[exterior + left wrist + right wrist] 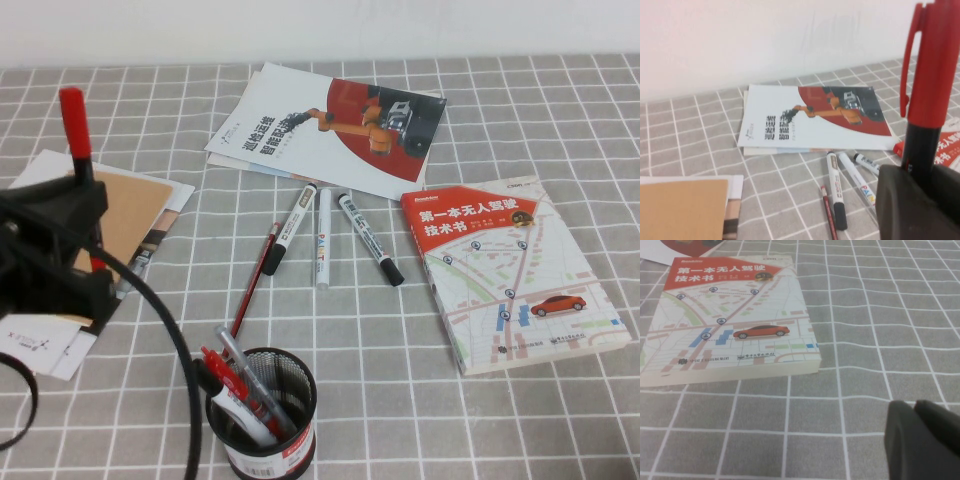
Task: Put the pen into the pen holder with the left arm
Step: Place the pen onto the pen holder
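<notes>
I hold the pen (74,125) upright in my left gripper (70,225), high above the table at my left side. Its bright red cap (931,60) with the clip points up, and the black barrel (918,150) goes down between my dark fingers (905,205), which are closed on it. The pen holder (262,418) is a small round cup of black wire mesh with a white and red band near its base. It stands upright on the grey checked cloth, near the front edge, to the right of my left gripper and lower than it. Some red and silver pens already lean inside it. The pen is well apart from the holder.

My right gripper (925,440) hangs low over the cloth at my right side.
</notes>
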`<state>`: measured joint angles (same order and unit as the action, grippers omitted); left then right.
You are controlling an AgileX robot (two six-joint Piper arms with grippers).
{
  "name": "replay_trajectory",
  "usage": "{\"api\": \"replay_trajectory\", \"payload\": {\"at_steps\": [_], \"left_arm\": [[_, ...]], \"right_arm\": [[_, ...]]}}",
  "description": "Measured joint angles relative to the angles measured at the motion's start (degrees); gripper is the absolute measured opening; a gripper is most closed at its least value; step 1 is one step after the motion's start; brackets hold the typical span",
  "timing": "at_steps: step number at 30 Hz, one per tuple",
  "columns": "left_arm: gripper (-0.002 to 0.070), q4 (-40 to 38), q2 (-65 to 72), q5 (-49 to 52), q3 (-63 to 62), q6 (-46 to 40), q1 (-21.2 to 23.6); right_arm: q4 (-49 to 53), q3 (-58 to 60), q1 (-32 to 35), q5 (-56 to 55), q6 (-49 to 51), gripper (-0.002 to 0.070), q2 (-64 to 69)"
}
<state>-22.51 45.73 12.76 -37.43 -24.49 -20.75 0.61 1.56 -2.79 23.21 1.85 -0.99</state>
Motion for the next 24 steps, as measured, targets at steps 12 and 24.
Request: {"api": "replay_trajectory", "payload": {"at_steps": [12,24], "left_arm": [[0.0059,-2.2,1.3,-4.0,4.9,-0.2,-0.6],[0.0059,22.5,1.3,-39.1,23.0,35.5,-13.2]], "right_arm": [[0.0,0.0,0.0,0.0,0.0,-0.0015,0.0],[0.0,0.0,0.0,0.0,0.0,-0.0015,0.0]]}}
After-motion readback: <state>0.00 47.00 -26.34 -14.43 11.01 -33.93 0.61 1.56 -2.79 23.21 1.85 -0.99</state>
